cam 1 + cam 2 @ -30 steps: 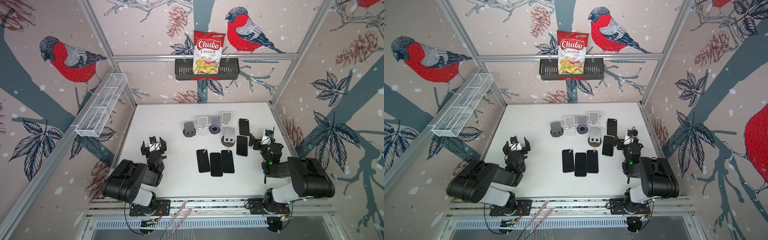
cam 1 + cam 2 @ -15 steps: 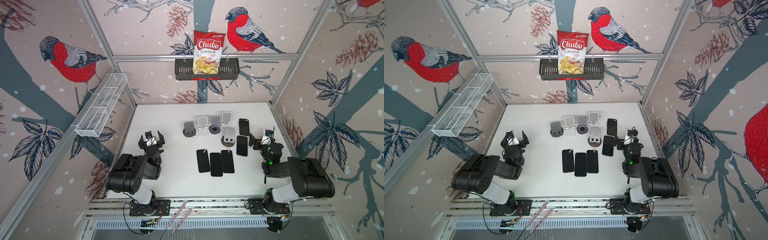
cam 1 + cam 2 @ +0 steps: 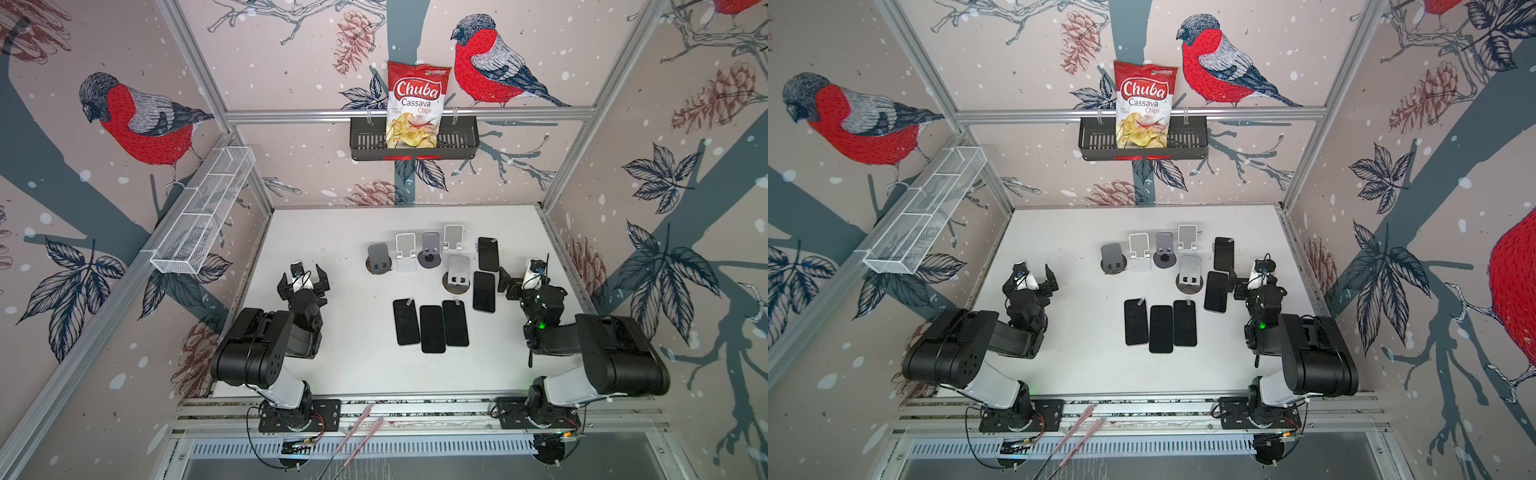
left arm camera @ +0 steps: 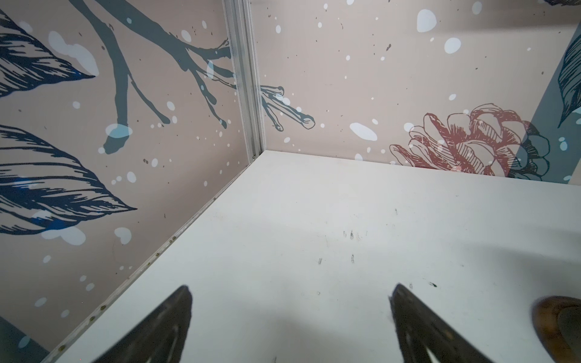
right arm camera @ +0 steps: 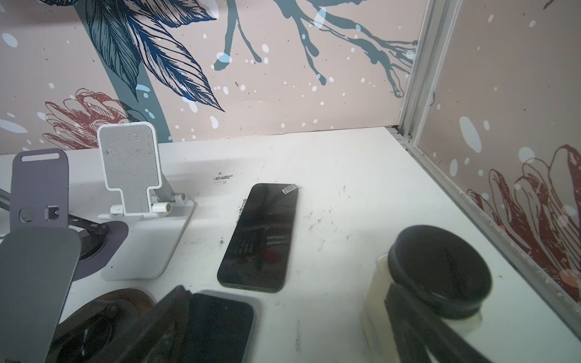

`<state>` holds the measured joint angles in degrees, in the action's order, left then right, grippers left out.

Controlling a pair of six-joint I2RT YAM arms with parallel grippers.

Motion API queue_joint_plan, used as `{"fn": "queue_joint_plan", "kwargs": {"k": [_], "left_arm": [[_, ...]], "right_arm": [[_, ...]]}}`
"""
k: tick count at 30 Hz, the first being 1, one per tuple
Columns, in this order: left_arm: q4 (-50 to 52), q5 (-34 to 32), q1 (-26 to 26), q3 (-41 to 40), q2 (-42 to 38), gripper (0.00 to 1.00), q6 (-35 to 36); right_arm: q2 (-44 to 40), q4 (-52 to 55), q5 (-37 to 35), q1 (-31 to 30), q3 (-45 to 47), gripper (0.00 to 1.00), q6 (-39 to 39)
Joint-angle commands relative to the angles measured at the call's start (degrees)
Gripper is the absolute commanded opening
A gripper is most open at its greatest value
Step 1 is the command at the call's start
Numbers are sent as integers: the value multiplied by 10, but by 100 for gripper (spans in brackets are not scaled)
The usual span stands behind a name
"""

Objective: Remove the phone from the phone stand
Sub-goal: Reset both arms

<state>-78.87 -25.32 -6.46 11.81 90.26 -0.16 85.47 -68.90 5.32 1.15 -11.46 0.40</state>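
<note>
Wallpaper with red-breasted birds covers the walls around a white tabletop (image 3: pixel 332 232). On the back wall a bag of Chuba cassava chips (image 3: pixel 417 104) stands in a black basket (image 3: pixel 465 143), and a white wire basket (image 3: pixel 203 216) hangs on the left wall.

Five phone stands are grouped in the far middle part of the tabletop: a dark grey stand (image 3: pixel 378 255), a white stand (image 3: pixel 406 249), a purple stand (image 3: pixel 430 245), a second white stand (image 3: pixel 453 236) and, a little nearer, a silver stand (image 3: pixel 459 268) on a round base.

Every phone that I can see lies flat on the tabletop. The three phones (image 3: pixel 432 328) lie side by side in front of the stands. A fourth phone (image 3: pixel 483 291) lies just right of the silver stand, and a fifth phone (image 3: pixel 488 254) lies behind it.

The left gripper (image 3: pixel 302 275) is over bare tabletop, well apart from the phones, with its fingers (image 4: pixel 169 323) spread wide and holding nothing. The right gripper (image 3: pixel 519 277) is just beside the fourth phone, its fingers (image 5: pixel 157 323) also wide open and empty; whether one touches the phone I cannot tell.
</note>
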Motion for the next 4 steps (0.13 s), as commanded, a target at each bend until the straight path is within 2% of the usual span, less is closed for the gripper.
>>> {"fn": "queue_joint_plan", "kwargs": {"k": [1, 4], "left_arm": [[-18, -12, -2, -3, 1, 97, -2], [-15, -18, -7, -1, 2, 97, 2]], "right_arm": [[-2, -21, 5, 0, -2, 100, 5], [-1, -21, 6, 0, -2, 99, 5]]}}
